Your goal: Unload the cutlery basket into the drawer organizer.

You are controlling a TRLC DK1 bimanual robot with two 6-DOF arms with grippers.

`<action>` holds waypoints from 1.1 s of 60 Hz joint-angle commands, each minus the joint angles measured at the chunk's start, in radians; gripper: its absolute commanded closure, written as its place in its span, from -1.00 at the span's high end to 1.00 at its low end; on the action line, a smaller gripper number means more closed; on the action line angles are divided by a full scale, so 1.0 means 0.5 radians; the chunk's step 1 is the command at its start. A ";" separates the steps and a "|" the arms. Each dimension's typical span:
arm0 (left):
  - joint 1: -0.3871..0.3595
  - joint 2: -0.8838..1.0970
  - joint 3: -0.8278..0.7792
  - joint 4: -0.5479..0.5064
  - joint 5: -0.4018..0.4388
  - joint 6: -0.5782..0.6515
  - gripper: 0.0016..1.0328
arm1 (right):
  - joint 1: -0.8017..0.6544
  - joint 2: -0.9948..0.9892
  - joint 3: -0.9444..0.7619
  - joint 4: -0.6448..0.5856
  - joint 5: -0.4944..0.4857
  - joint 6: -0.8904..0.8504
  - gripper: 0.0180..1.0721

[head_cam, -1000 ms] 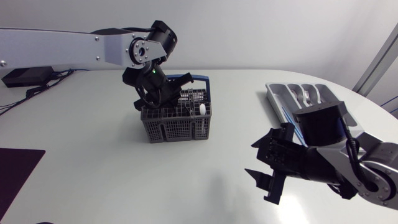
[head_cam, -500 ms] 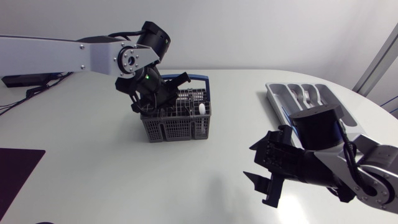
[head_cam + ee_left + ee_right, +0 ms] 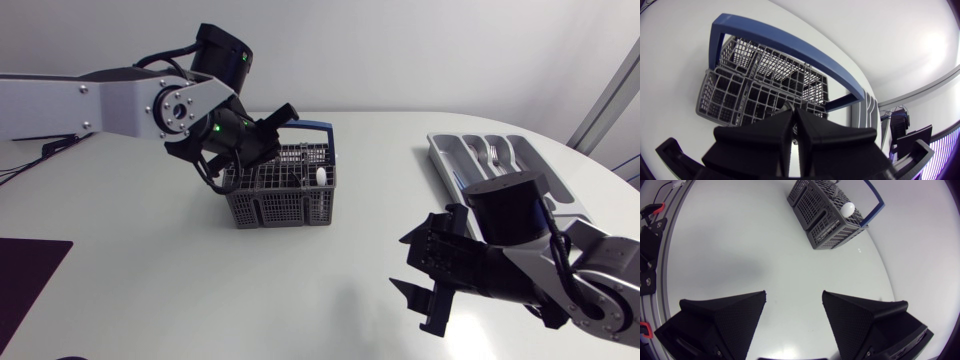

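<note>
Showing one grey plastic-lattice cutlery basket (image 3: 280,195) with one blue hoop handle (image 3: 315,127), mid-table, and one compartmented grey drawer organizer (image 3: 445,160) well apart; my left gripper (image 3: 792,112), wedge fingers pressed together, sits over the basket; my right gripper (image 3: 794,296) hangs spread, empty

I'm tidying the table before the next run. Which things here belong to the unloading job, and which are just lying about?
Job: grey mesh cutlery basket with blue handle; white-tipped utensil standing in it; grey drawer organizer holding forks; left end effector; right end effector.
Lying about: dark flat mat at the table edge.
</note>
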 commanded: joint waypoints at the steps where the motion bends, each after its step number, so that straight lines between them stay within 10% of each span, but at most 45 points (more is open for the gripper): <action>1: 0.017 -0.080 -0.092 0.048 0.006 -0.058 -0.92 | 0.011 0.025 -0.067 0.017 0.016 0.040 0.55; 66: 0.042 -0.782 -0.396 0.208 0.181 -0.131 -0.93 | 0.094 -0.126 -0.021 -0.001 0.069 0.157 0.55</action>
